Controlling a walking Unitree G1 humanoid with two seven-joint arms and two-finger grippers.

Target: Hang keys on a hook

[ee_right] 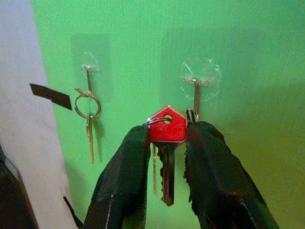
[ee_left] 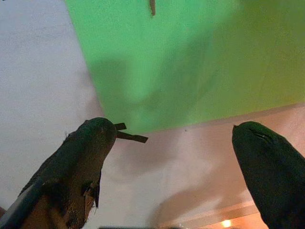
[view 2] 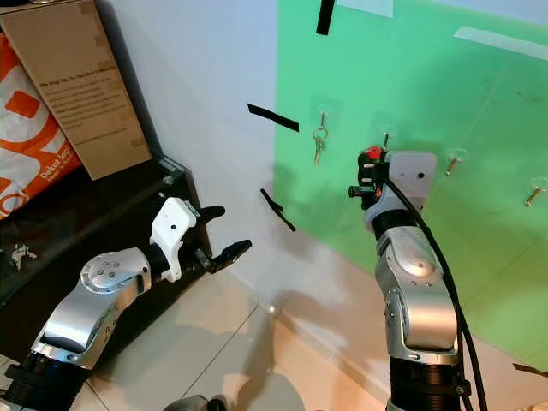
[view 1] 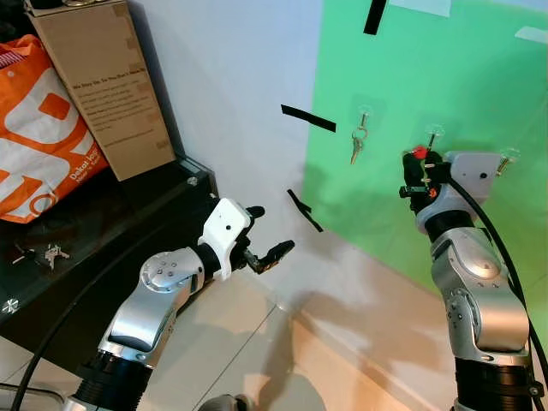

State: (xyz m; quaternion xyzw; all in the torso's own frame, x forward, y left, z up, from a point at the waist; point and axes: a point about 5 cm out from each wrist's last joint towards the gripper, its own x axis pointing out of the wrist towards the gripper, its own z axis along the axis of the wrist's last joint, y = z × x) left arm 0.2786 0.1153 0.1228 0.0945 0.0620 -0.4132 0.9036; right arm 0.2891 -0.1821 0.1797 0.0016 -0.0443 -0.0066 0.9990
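The left claw (view 1: 265,234), nearest the camera, hovers well above the tiled floor (view 1: 248,342) with its fingers spread and nothing between them, idle. Farther off, the right claw (ee_right: 167,143) is clenched on the red-headed key (ee_right: 167,130), pinching its head from both sides so the blade hangs down, with the key ring (ee_right: 155,121) standing up beside the head. Just beyond it, on the green wall panel (ee_right: 267,95), is the clear adhesive hook (ee_right: 198,93), its metal tip close beside the key. To do this well, I judge the ring should be raised over the tip, eased down behind it, and only then released. One key (ee_right: 89,129) already hangs on the neighbouring hook (ee_right: 86,71).
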